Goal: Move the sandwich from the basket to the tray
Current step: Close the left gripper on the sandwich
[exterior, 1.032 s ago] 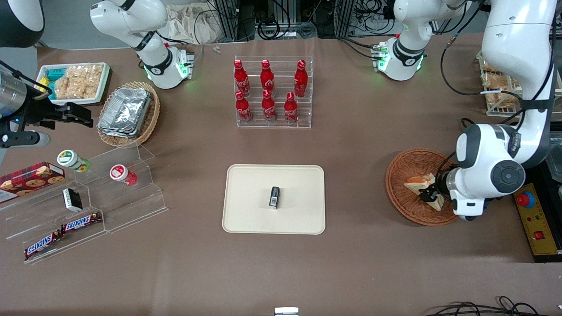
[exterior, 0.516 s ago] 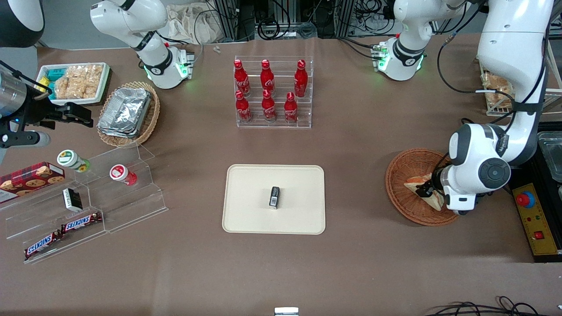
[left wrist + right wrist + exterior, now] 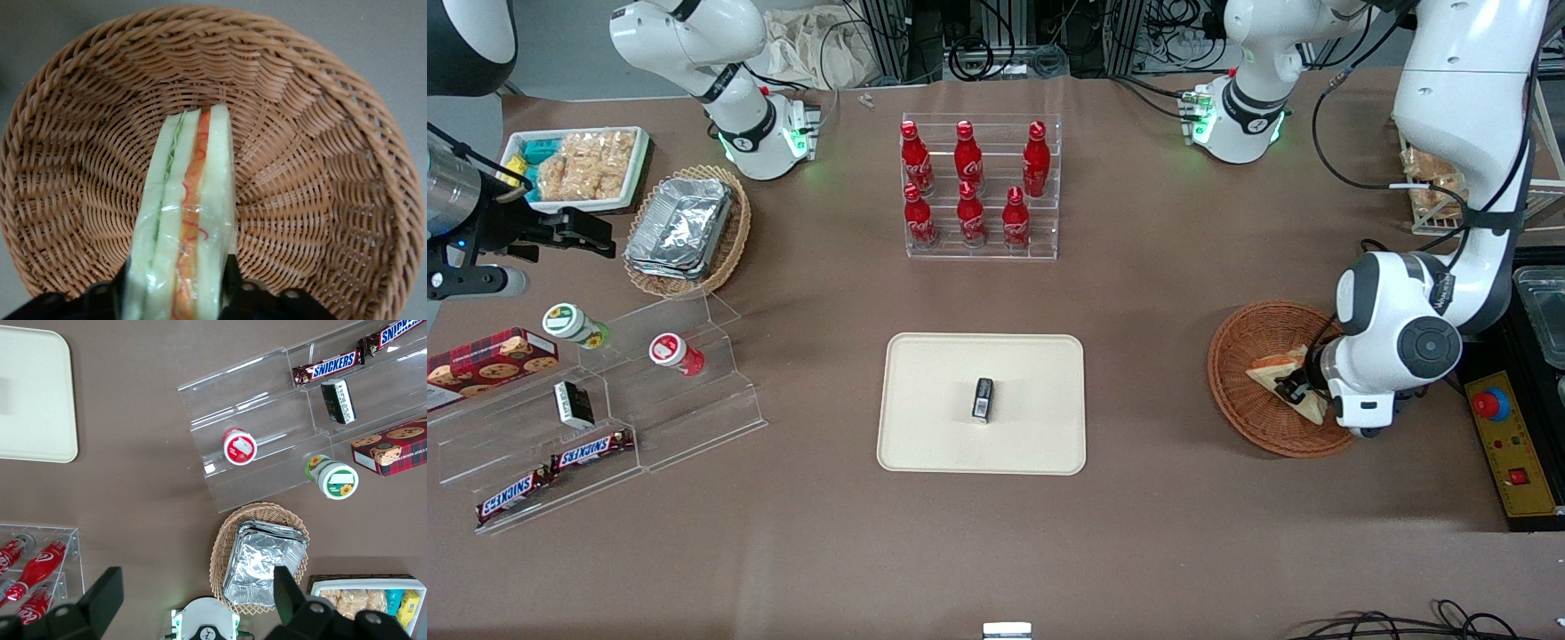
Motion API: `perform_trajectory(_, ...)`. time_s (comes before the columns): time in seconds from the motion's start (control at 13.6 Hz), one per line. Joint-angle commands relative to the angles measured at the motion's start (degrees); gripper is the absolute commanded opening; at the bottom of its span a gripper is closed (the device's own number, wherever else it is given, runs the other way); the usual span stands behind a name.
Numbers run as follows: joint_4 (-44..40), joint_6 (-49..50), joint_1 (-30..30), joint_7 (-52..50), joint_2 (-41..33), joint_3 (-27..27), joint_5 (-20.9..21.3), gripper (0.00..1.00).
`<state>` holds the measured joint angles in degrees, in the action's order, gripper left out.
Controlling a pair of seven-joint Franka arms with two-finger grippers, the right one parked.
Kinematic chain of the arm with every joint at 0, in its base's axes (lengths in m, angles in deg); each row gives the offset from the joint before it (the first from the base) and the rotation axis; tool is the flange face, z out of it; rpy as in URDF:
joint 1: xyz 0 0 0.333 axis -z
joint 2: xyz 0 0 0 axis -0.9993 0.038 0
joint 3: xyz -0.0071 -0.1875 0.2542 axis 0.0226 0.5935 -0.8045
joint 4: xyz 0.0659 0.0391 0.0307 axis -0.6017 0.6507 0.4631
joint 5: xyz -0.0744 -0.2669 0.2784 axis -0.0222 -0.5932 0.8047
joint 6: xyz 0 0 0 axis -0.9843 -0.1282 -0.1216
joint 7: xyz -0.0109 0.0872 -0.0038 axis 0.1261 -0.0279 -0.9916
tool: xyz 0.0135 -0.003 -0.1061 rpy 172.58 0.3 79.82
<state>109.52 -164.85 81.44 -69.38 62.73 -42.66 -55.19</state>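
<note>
The sandwich, a wrapped white-bread wedge with orange and green filling, sits in the round reddish-brown basket toward the working arm's end of the table. In the left wrist view the sandwich stands on edge above the basket's weave. My gripper is down inside the basket. It is closing on the sandwich, with one dark finger beside each bread face. The cream tray lies at the table's middle, well apart from the basket.
A small black packet lies on the tray. A rack of red bottles stands farther from the front camera. A yellow control box lies beside the basket. Acrylic snack shelves and a foil-tray basket are at the parked arm's end.
The wrist has shifted slightly toward the basket's middle and away from the front camera. The sandwich is still in the basket, between the fingers.
</note>
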Motion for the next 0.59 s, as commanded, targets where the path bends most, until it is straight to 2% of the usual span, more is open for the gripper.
perform_trajectory(0.0, -1.61, -0.32, 0.41, -2.28, 0.78, -0.06, 1.06, 0.02)
perform_trajectory(0.22, -4.24, 2.65, 0.32, -1.58, -0.1, -0.06, 1.06, 0.0)
perform_trajectory(0.52, -14.86, 17.13, 0.32, 0.0, -0.19, 0.2, 0.88, 0.0)
